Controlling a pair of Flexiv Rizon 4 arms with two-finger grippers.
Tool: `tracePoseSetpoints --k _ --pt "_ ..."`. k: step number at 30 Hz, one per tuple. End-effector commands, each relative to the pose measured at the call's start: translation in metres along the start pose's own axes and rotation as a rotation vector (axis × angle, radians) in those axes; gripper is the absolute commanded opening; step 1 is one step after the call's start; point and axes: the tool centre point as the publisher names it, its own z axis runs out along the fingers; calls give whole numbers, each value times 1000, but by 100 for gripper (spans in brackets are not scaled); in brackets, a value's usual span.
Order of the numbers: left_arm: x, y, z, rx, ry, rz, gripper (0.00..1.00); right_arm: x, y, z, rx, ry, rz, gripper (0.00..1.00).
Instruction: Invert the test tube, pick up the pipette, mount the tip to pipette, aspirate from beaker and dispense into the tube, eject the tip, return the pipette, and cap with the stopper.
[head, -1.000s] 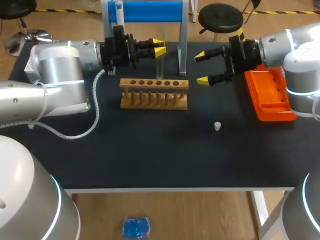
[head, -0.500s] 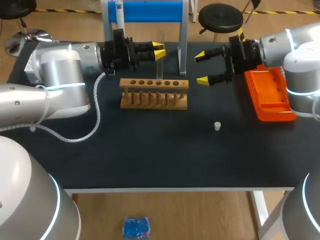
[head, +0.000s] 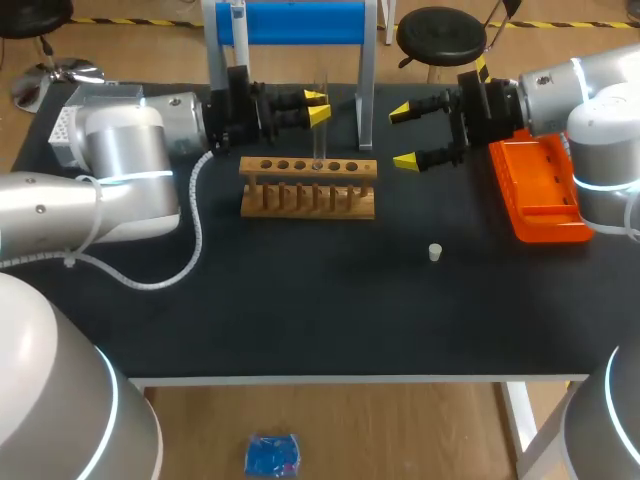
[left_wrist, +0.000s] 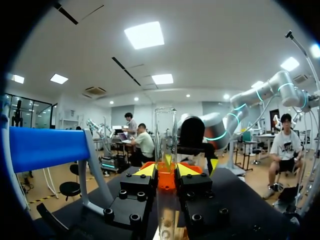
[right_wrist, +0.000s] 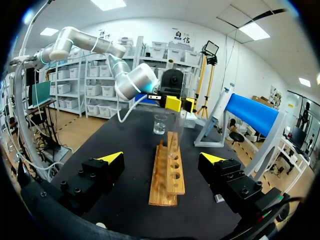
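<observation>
Over the last second the left arm has eased lower and a little toward the rack, carrying the test tube (head: 319, 140) down with it, while the right arm has kept its place.

The left gripper (head: 318, 106) is closed narrowly on the tube. In the left wrist view its two yellow-tipped fingers (left_wrist: 145, 171) press the glass from either side, with the left gripper (left_wrist: 166, 172) clasping the test tube (left_wrist: 165, 130) above its middle. The tube stands upright, and its open rim rises well above the fingers. From overhead its lower end meets the top board of the wooden rack (head: 308, 188) at one of the middle holes. Whether it has entered the hole cannot be told.

The right gripper (head: 403, 136) hangs just beyond the rack's right end, spread wide and holding nothing. In its own wrist view the right gripper (right_wrist: 162, 158) looks along the length of the rack (right_wrist: 168, 177), with the fingers standing well apart on either side. A glass beaker (right_wrist: 160, 124) stands past the rack's far end, near the left arm.

The small white stopper (head: 435, 253) sits alone on the black table (head: 300, 300), nearer the front edge and well apart from both grippers. An orange tray (head: 540, 190) lies under the right arm. A blue-topped stand (head: 295, 22) rises behind the rack.
</observation>
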Motion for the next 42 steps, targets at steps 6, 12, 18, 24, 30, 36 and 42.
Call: tracePoseSetpoints --k 6,12,18,24,30,36,42 --pt "-4 9 -1 -4 -5 -9 0 0 -1 0 0 0 -1 100" --pt "-5 11 -1 -63 -2 -3 0 0 -1 0 0 0 -1 100" --pt "-5 11 -2 -137 9 16 0 0 -1 0 0 0 -1 100" --pt "-4 13 -4 -230 22 26 0 0 -1 0 0 0 -1 100" --pt "-1 17 -4 -290 35 25 0 0 -1 0 0 0 -1 100" --pt "-1 21 -6 -361 35 22 0 0 -1 0 0 0 -1 100" --pt "0 26 -6 -409 36 12 0 0 -1 0 0 0 -1 100"
